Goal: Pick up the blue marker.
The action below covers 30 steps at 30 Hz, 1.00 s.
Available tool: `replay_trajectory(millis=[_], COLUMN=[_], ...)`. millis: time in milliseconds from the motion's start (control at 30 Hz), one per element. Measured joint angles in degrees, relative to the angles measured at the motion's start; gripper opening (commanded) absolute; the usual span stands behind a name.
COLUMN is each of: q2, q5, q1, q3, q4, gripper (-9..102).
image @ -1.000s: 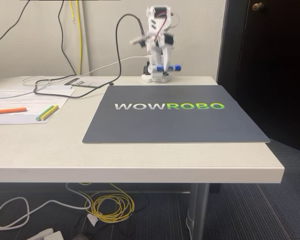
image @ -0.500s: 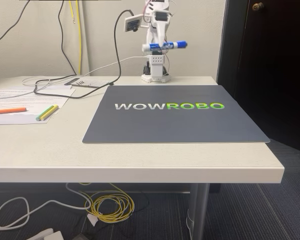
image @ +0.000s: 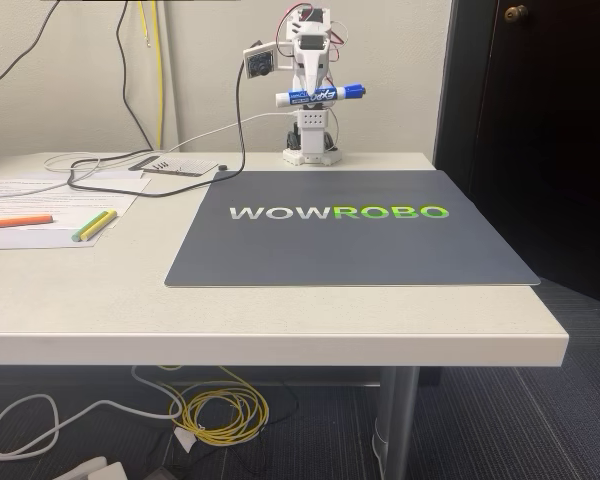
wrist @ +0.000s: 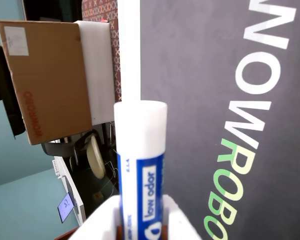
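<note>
White plastic fingers of your two-finger gripper (image: 315, 95) are clamped on the short white-barrelled blue marker with the blue cap (image: 320, 95) — held level at top centre of the fixed view, well above the dark grey mat with its white and green lettering (image: 350, 230). In your wrist view the marker (wrist: 140, 165) rises from bottom centre, its barrel seated between the gripper (wrist: 140, 227) jaws — the mat (wrist: 200, 75) behind it.
</note>
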Motion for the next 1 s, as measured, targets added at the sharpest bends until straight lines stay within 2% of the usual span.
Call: replay_trajectory(millis=[300, 600, 1000], q2=[3.5, 14.2, 17.8], q5=[-3.6, -6.2, -6.9], q1=[0.1, 0.6, 1.1], q3=[1.8, 13.9, 16.4], q4=[-0.9, -5.9, -6.8], gripper=[4, 3, 4])
